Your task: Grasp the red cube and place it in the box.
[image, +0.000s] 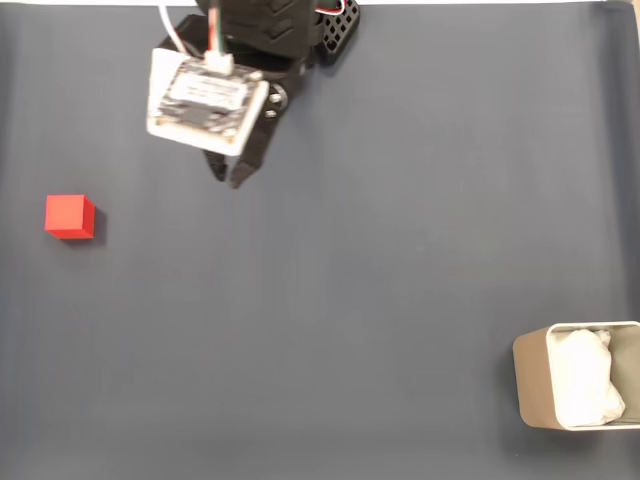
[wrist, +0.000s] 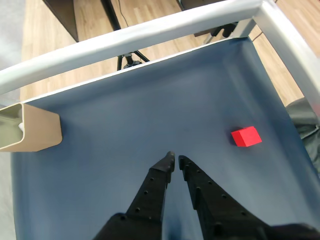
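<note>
Empty gripper near the arm's base, cube and box far apart on the mat.

Fixed view: the gripper (image: 228, 172) hangs at the top, fingers nearly pressed together, holding nothing. The cube (image: 69, 216), matte red with sharp edges, sits alone at the far left; the tan, round-cornered box (image: 533, 385) with white padding stands at the lower right, well apart.
Wrist view: the black perforated fingers (wrist: 160, 182) leave only a slit; the cube (wrist: 246, 136) lies to their right, the box (wrist: 35, 131) at the left edge. Descending without spreading would likely knock the smooth cube across the slick grey mat (wrist: 125, 125).
</note>
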